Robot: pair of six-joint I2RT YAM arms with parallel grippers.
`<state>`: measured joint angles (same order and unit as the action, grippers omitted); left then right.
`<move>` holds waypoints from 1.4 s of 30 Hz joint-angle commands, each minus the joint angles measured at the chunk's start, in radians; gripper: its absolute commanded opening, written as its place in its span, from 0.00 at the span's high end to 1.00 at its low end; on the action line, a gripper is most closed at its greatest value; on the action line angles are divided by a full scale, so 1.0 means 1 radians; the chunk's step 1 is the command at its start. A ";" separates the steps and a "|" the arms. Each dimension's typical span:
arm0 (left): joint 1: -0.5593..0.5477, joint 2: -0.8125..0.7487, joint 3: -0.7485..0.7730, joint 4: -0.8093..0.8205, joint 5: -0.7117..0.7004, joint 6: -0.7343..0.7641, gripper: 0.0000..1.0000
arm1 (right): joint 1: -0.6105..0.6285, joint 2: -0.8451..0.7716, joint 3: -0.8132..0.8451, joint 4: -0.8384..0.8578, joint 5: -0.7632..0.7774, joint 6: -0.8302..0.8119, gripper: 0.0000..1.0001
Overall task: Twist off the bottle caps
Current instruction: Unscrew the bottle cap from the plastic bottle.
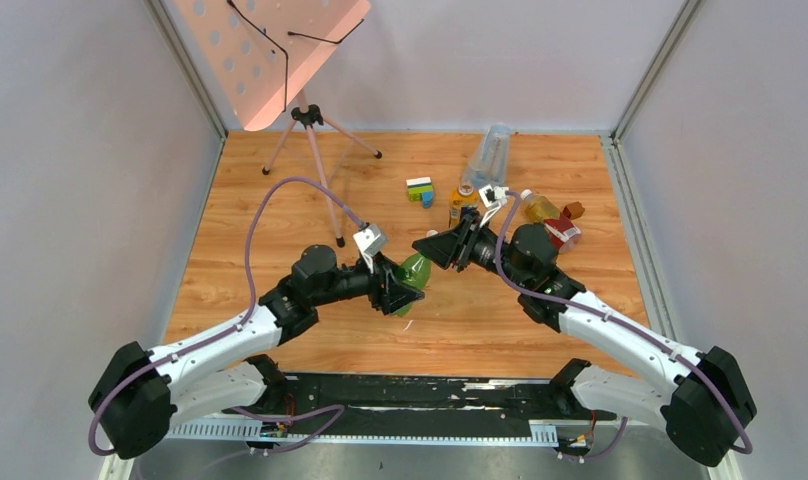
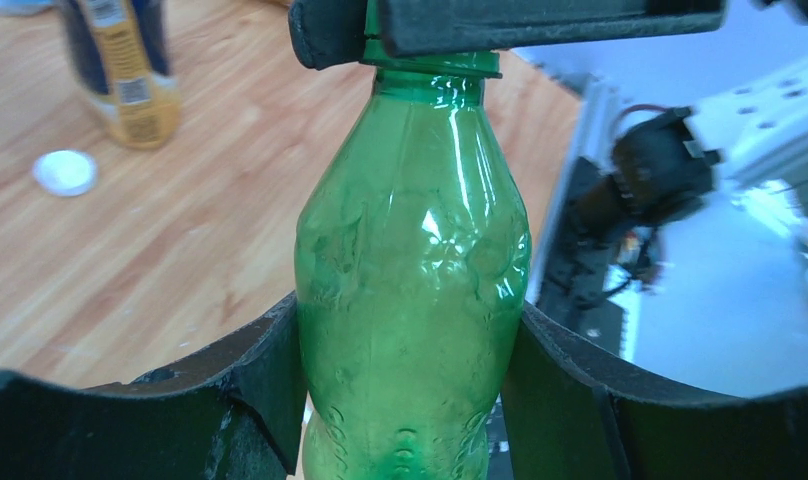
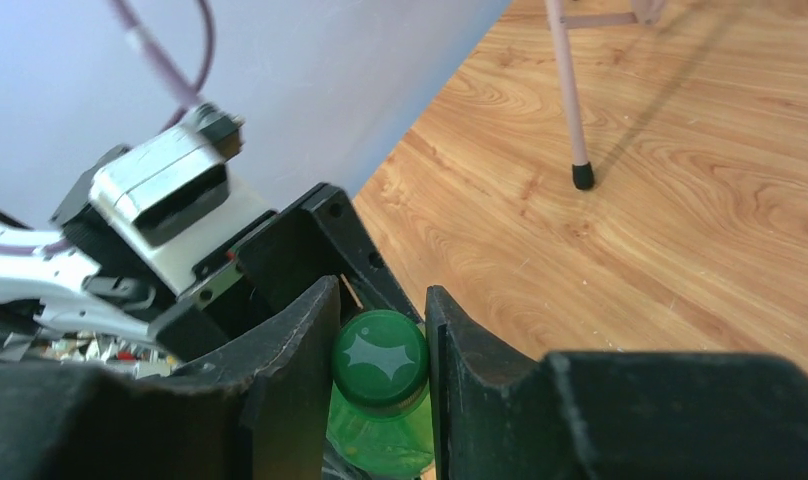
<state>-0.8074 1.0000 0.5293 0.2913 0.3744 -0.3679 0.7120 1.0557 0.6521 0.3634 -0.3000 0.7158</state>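
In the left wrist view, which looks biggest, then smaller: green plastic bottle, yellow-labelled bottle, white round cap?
Largest: green plastic bottle, though nearest the camera.
Then: yellow-labelled bottle, partly cropped.
Smallest: white round cap.

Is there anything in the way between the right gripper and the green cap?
No, nothing visible. The right gripper pinches the green cap on both sides, while the left gripper holds the green bottle.

You won't find a readable word or number anywhere. The print on the yellow-labelled bottle (image 2: 125, 75), upper left of the left wrist view, is too blurred to read. The green cap (image 3: 380, 355) carries only an embossed star-like shape, no lettering.
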 commanded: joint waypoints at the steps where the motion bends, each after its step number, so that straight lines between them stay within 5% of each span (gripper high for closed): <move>1: 0.094 -0.031 -0.053 0.383 0.222 -0.205 1.00 | 0.008 -0.051 -0.039 0.117 -0.208 -0.053 1.00; 16: 0.173 0.224 -0.132 1.244 0.543 -0.673 1.00 | -0.081 -0.032 -0.064 0.464 -0.647 0.097 1.00; 17: 0.173 0.223 -0.127 1.229 0.548 -0.663 1.00 | -0.087 -0.035 -0.056 0.425 -0.633 0.094 0.98; 19: 0.172 0.195 -0.114 1.082 0.540 -0.574 1.00 | -0.088 -0.076 -0.011 0.216 -0.485 0.023 0.63; 21: 0.164 0.112 -0.088 0.774 0.483 -0.391 1.00 | -0.088 -0.139 0.013 0.028 -0.320 -0.038 0.43; 24: 0.108 -0.041 -0.005 0.111 0.219 -0.080 1.00 | -0.091 -0.210 0.027 -0.121 -0.118 -0.042 0.33; 26: 0.071 -0.076 0.055 -0.085 0.104 0.048 1.00 | -0.091 -0.224 0.033 -0.167 -0.065 -0.002 0.32; 32: -0.033 -0.096 0.096 -0.215 -0.169 0.131 1.00 | -0.090 -0.239 0.018 -0.126 -0.010 0.077 0.32; 42: -0.165 -0.060 0.111 -0.174 -0.428 0.121 1.00 | -0.066 -0.166 0.036 -0.164 0.083 0.157 0.35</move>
<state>-0.9417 0.9451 0.5995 0.0776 0.0963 -0.2779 0.6281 0.8642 0.6556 0.2211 -0.2955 0.8089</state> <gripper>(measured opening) 0.672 0.657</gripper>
